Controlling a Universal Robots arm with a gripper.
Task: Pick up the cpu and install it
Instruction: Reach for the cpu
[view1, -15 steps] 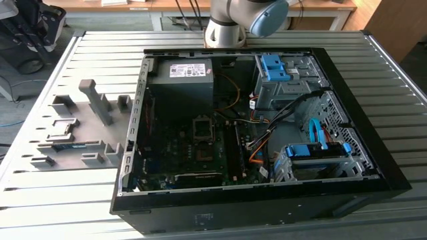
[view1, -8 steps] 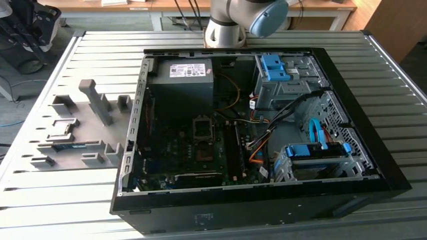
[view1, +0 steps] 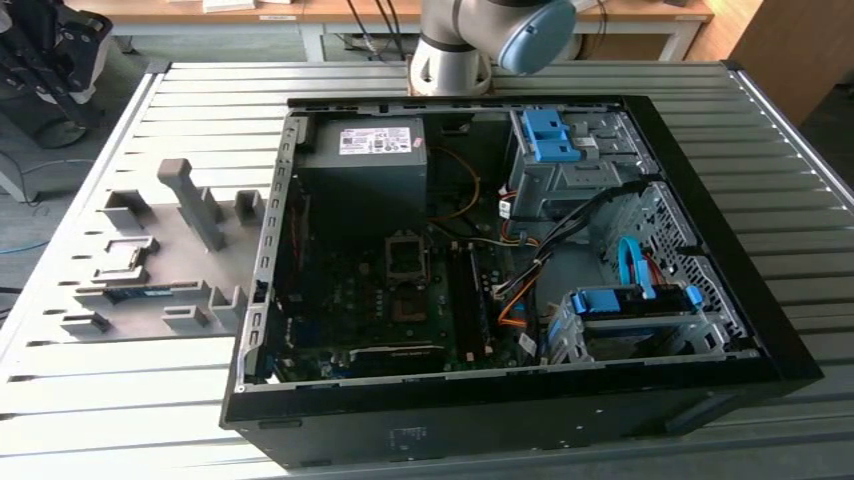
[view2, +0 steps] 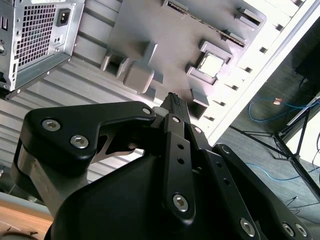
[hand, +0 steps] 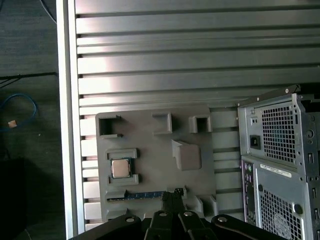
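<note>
The computer case (view1: 534, 250) lies open on its side on the slatted metal bench (view1: 774, 180). The arm (view1: 461, 50) rises from the bench at the case's twelve o'clock in the exterior view. At the case's nine o'clock in that view lies a grey tray (view1: 147, 270) with moulded pockets.

The cpu (hand: 120, 168) rests flat in a square pocket of that tray, silvery face up. It shows in both wrist views (view2: 212, 64) and nothing touches it. Just beside its pocket, a memory stick (hand: 142, 195) lies in a long narrow slot of the tray.

The claw (hand: 172, 192) hangs above the tray, well clear of it. Its tips line up near the end of the memory stick's slot and not over the cpu. The claw is narrow, with its fingers drawn together and nothing between them, and the second wrist view (view2: 172, 97) shows it the same way.

Inside the case the dark mainboard faces up, with its socket (view1: 407, 255) near the middle. The power supply (view1: 367, 165) sits at about the socket's twelve o'clock in the exterior view. The bench beyond the tray is bare slats.
</note>
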